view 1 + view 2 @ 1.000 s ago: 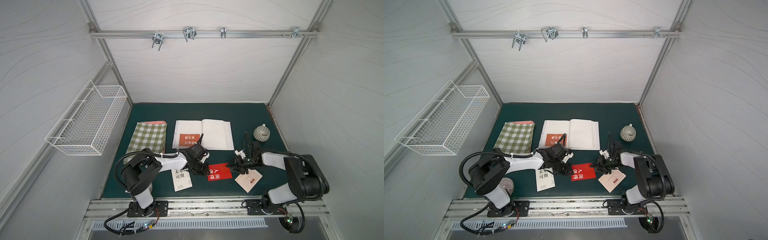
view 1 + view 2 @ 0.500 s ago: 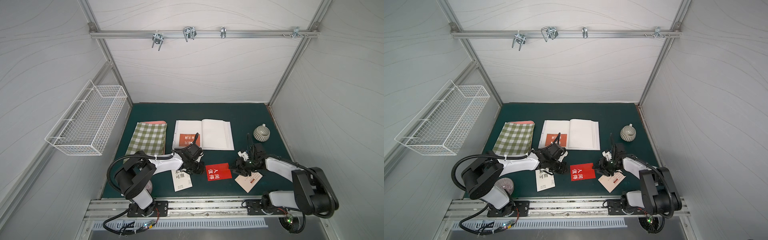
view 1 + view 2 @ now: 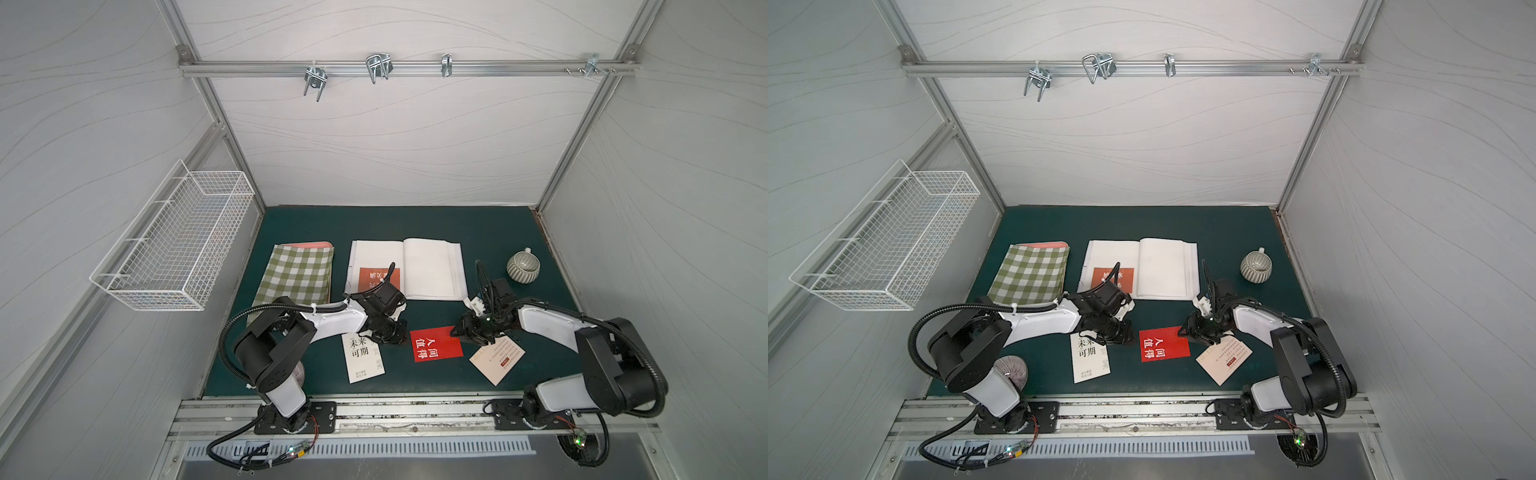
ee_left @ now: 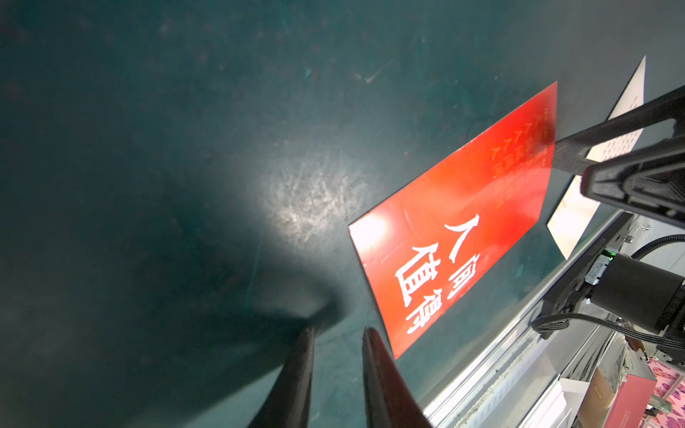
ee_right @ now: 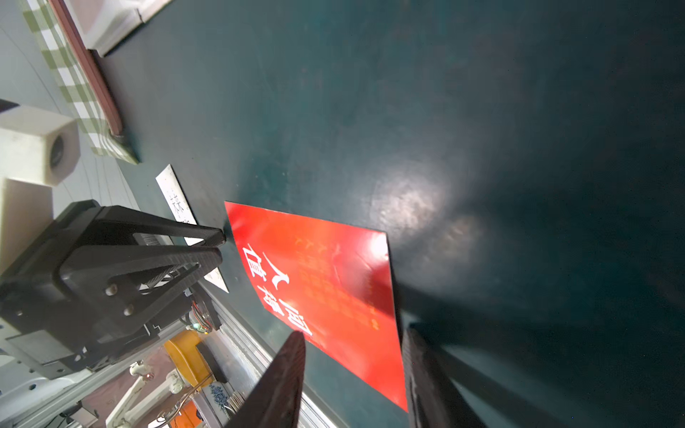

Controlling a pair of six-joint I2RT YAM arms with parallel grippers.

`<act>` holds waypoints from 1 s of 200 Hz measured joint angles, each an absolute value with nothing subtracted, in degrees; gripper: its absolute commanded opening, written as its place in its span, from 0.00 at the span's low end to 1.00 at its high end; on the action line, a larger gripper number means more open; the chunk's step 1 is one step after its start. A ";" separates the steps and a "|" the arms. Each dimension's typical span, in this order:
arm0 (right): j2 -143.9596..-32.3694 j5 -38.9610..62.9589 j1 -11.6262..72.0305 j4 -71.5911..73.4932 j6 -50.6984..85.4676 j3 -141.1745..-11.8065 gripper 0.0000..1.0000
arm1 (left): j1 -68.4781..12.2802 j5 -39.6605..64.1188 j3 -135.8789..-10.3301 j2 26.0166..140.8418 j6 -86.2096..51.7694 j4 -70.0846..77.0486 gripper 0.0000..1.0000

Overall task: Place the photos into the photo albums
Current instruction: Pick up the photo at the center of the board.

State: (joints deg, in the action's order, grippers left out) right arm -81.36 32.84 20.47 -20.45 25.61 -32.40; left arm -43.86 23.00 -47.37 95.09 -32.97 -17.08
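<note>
The red card with white characters (image 3: 436,349) lies flat on the dark green mat (image 3: 415,224), toward the near edge and between the two grippers. The right gripper (image 5: 354,335) sits low at the card's far right corner with its jaws spread. One finger is over the card and the other is just beyond its edge; whether either touches it I cannot tell. The left gripper (image 4: 337,329) is just left of the card, its fingers a little apart with only mat between them.

The white card with black characters (image 3: 363,357) lies left of the red one, its far end hidden by the left arm. The cream card with small text (image 3: 498,357) lies to the right. Farther back is the open white-paged album (image 3: 432,270), with the orange card (image 3: 374,276) on its left page.
</note>
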 measured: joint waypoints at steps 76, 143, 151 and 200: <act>-80.60 35.94 20.51 -17.06 25.10 -29.91 0.46 | -43.64 24.08 -48.18 95.77 -33.30 -18.04 0.28; -79.29 41.01 20.56 -11.88 26.57 -25.89 0.46 | -43.38 26.79 -47.31 96.47 -34.83 -15.35 0.27; -79.07 41.21 20.56 -11.27 26.98 -25.56 0.46 | -43.38 27.05 -47.13 96.49 -34.98 -14.87 0.27; -78.46 44.64 20.56 -5.04 31.73 -22.00 0.43 | -43.16 28.14 -46.11 96.47 -35.92 -12.93 0.27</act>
